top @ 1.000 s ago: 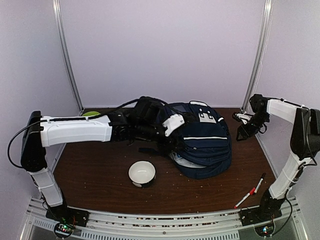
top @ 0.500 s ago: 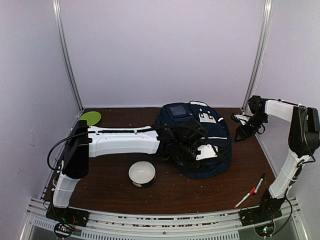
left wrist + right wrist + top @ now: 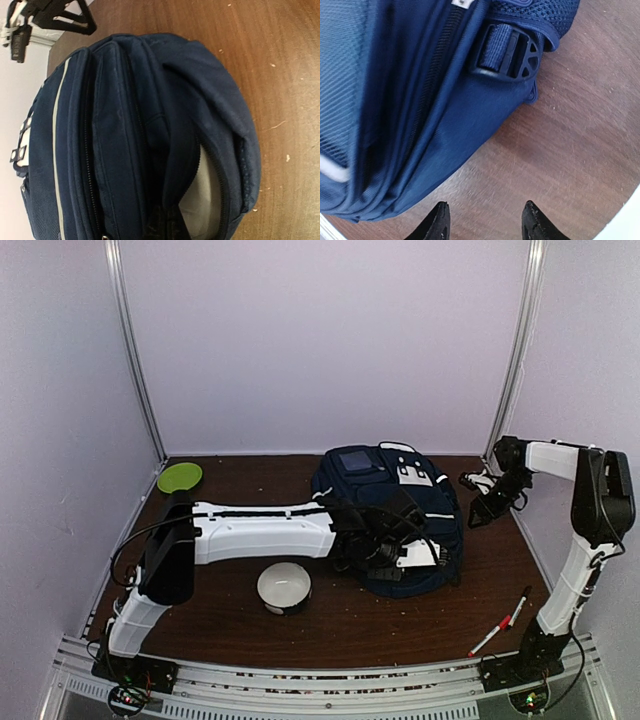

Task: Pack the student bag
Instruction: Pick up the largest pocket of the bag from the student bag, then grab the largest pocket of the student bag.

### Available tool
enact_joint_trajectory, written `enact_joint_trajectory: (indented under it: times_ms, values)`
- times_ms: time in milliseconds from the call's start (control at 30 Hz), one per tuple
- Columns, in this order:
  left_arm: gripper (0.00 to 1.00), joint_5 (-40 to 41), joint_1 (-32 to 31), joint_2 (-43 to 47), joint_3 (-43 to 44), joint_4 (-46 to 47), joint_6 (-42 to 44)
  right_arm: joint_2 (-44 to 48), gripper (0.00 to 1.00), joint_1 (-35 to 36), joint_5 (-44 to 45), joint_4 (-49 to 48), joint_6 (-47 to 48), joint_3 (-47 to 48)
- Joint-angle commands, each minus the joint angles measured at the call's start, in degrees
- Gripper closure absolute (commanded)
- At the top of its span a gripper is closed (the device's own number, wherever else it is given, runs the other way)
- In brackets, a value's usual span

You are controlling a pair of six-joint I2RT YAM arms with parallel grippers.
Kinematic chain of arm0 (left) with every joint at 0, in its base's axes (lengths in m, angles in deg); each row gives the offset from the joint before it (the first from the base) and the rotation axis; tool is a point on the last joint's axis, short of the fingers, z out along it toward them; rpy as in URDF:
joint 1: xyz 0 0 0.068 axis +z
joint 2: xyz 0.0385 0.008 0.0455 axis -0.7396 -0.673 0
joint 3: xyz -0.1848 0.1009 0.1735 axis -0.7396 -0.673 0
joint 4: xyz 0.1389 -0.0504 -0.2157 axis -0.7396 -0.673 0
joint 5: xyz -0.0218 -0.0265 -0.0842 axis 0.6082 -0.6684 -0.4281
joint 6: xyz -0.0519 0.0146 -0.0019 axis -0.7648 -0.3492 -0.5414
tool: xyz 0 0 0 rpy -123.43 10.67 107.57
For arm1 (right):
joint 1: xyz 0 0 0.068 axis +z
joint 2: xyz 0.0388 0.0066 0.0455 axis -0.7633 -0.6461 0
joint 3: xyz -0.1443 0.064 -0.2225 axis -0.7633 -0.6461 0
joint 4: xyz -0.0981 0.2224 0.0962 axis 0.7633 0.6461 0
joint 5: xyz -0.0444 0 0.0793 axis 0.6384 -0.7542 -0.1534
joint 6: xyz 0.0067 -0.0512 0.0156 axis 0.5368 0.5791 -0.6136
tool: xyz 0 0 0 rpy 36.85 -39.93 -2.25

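Mid-bench (image 3: 210, 610), your student bag (image 3: 425, 502) lies flat; only the left wrist view shows its mouth gaping, pale stuff (image 3: 197, 200) inside. Your left gripper (image 3: 405, 550) is pressed together there; right gripper (image 3: 484, 220) spread, empty.

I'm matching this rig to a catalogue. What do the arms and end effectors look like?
Both the left arm and right arm have white shells, black joints and black cables. The right end effector is black, with two pointed tips.

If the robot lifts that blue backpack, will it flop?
Probably floppy: the student bag is soft fabric, creased and sagging around its open pocket. It likely won't roll, since it lies broad and flat on the table.
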Motion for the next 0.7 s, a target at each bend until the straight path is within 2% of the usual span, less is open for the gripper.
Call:
enact_joint_trajectory:
  times_ms: [0,167,300,433,667]
  values:
    - [1.0,9.28,1.59,1.48,-1.71,1.31,-0.65,-2.33,0.51,-0.42,-0.08,0.59,4.4,2.74]
    - [1.0,9.03,6.85,12.34,-12.68,9.68,-8.71,-3.63,0.51,-0.51,-0.09,0.71,9.96,3.09]
    - [1.0,4.61,12.33,18.72,-18.42,12.27,-16.26,-5.55,0.51,-0.42,-0.85,0.0,11.15,3.76]
    - [1.0,0.47,14.18,20.85,-21.46,13.8,-19.67,-7.38,0.52,0.33,-3.06,0.22,10.68,5.27]
    - [1.0,0.12,14.33,20.01,-22.13,14.28,-23.2,-7.49,0.51,3.93,-2.61,-2.46,10.29,5.3]
